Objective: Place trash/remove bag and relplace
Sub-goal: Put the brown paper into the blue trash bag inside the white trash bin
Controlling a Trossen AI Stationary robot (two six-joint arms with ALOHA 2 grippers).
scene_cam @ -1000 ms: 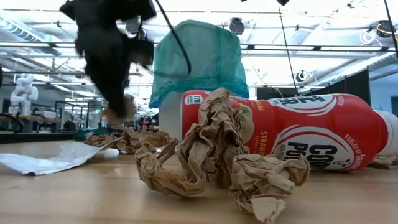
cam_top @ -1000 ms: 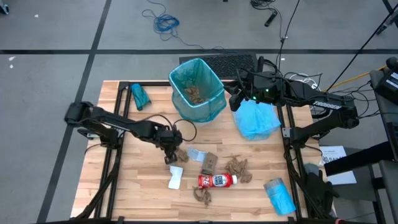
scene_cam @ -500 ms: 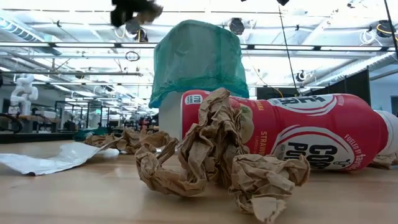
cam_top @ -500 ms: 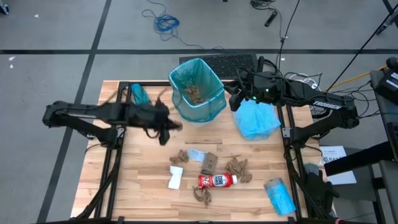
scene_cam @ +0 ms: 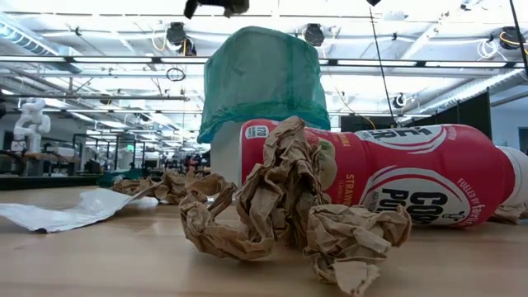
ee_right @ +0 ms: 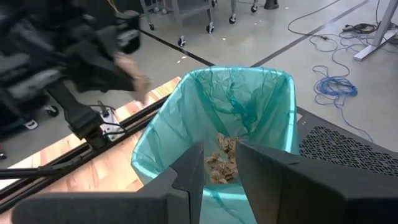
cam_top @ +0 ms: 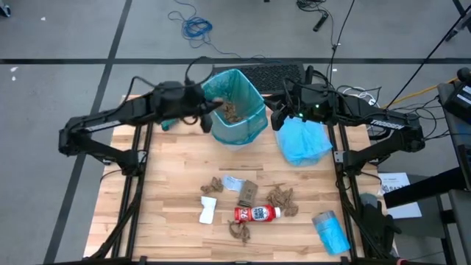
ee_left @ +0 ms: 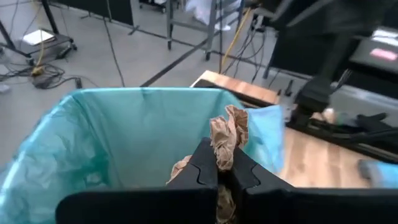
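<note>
A bin lined with a teal bag (cam_top: 234, 107) stands at the table's far middle, with brown paper wads (ee_right: 222, 158) on its bottom. My left gripper (cam_top: 209, 112) hangs above the bin's left rim, shut on a crumpled brown wad (ee_left: 227, 132). My right gripper (cam_top: 277, 119) waits at the bin's right rim, its fingers a little apart (ee_right: 221, 163). On the table's near half lie more trash: a red-and-white bottle (cam_top: 257, 213), brown wads (cam_top: 281, 199), a white packet (cam_top: 207, 213) and a pale blue scrap (cam_top: 232, 182). My left gripper pinches the brown wad's lower part (ee_left: 222, 163) between its two fingers. The fingers slant slightly down from the table's left toward the bin. The wad sticks out past the fingertips, lifted clear above the bag's opening. Whether my right gripper touches the bag's rim cannot be told.
A crumpled blue bag (cam_top: 303, 141) lies right of the bin under my right arm. A blue roll (cam_top: 330, 230) sits at the near right corner, and a teal roll (cam_top: 165, 122) at the far left. The low view shows the bottle (scene_cam: 396, 186) behind a wad (scene_cam: 289, 202).
My left gripper, shut on a wad, has risen from the table's middle and swung toward the far edge, up to the bin's left rim. It has tipped from pointing down to nearly level. The wad is lifted clear of the table.
</note>
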